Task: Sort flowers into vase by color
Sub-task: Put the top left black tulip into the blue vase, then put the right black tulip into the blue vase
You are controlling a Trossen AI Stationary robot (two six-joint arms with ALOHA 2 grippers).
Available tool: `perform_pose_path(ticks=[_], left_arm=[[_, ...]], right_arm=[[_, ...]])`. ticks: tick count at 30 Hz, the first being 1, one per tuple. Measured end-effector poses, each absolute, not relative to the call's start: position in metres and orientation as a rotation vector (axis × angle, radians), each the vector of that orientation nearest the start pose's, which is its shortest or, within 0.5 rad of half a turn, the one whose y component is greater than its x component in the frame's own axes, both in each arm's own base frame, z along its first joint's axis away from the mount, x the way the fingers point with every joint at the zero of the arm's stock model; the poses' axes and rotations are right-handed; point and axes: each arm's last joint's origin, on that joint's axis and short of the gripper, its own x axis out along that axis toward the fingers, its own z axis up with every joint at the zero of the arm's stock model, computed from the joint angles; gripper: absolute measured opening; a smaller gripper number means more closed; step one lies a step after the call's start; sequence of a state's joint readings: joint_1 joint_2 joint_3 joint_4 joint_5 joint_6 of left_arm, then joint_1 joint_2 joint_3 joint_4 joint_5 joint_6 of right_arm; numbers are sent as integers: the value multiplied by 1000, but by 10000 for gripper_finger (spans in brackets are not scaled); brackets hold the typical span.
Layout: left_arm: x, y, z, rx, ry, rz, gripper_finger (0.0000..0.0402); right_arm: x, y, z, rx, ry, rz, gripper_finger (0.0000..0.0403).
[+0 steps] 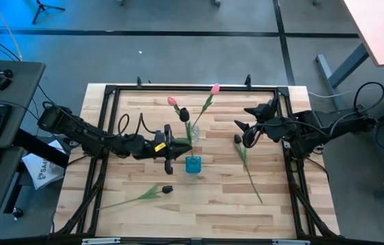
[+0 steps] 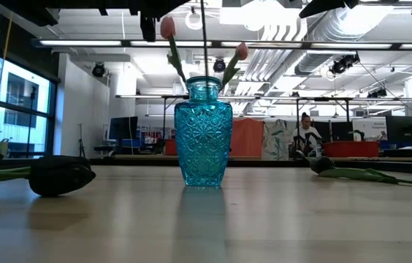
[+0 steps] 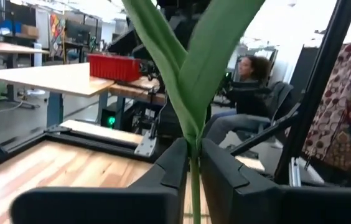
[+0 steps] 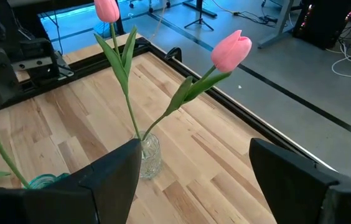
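High view: two pink tulips [image 1: 214, 90] already stand in a clear vase [image 1: 193, 131] at the centre of the worktop [image 1: 137, 218], their heads leaning toward the upper middle of the frame. A blue vase [image 1: 193, 164] sits just below it, and the left end effector [image 1: 169, 148] hovers beside it, closed on a dark tulip [image 1: 183, 113] held upright. Two more dark tulips lie flat: one [image 1: 167, 189] at lower left of centre, one [image 1: 238, 139] at right, near the right end effector [image 1: 241, 126], which waits with its fingers spread wide and empty

Low view: the blue vase fills the centre, with pink heads showing behind its rim; the loose dark tulips lie at the left and right edges

Left wrist view: the fingers pinch a green stem between them, narrow

Right wrist view: both pink tulips sit in the clear vase

By my reading the pink sorting is finished; three dark tulips are left, one of them in hand
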State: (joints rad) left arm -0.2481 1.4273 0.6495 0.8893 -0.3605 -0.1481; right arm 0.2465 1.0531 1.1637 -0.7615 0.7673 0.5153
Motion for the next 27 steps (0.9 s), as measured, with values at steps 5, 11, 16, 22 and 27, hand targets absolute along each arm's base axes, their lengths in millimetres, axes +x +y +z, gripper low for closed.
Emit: perform_pose_path(ticks=[5,11,16,22,27], left_arm=[[287,-62,244,-183,-95,108,83],[287,-62,240,-191,-52,105,150],[287,-64,234,-180,18,50,191],[280,-62,236,-162,89,34,211],[272,-53,244,-92,117,60,212]], right_arm=[[196,28,366,169,429,-630,296],[196,29,365,181,445,-599,296],[196,29,365,183,447,-594,296],[196,29,365,182,447,-594,296],[196,29,365,183,447,-594,296]])
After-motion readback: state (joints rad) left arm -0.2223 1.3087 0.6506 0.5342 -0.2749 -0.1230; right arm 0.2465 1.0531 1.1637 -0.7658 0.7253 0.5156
